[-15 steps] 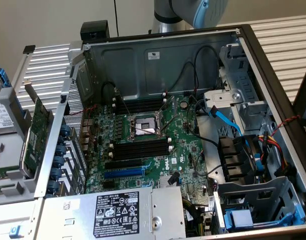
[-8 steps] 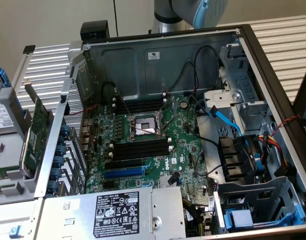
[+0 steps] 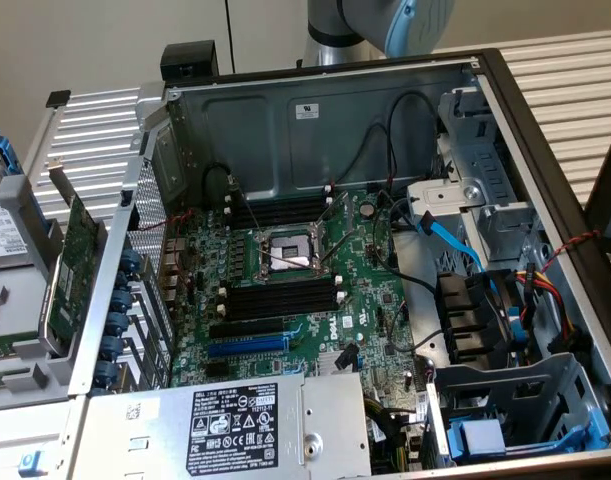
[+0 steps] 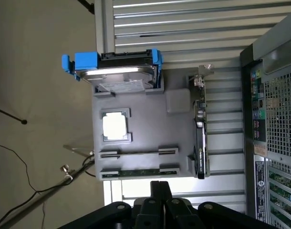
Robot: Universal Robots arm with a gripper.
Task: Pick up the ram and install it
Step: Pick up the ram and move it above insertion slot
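Note:
The ram [image 4: 138, 172] is a thin green stick lying on edge in one groove of a grey holder tray [image 4: 150, 124]. The groove beside it [image 4: 135, 153] holds another thin stick. My gripper [image 4: 160, 187] hangs above the tray's edge close to the ram, its black fingers together with nothing between them. The arm [image 3: 385, 25] rises behind the open computer case. On the motherboard [image 3: 370, 300], black memory slots [image 3: 280, 297] with white end clips lie on both sides of the processor socket [image 3: 285, 255].
The tray also holds a hard drive in a blue caddy [image 4: 116, 71], a silver processor [image 4: 114, 126] and a green expansion card [image 4: 200, 129] standing on edge. Cables, a fan [image 3: 475, 315] and a power supply [image 3: 235, 420] crowd the case. A slatted table [image 4: 183, 24] lies beneath.

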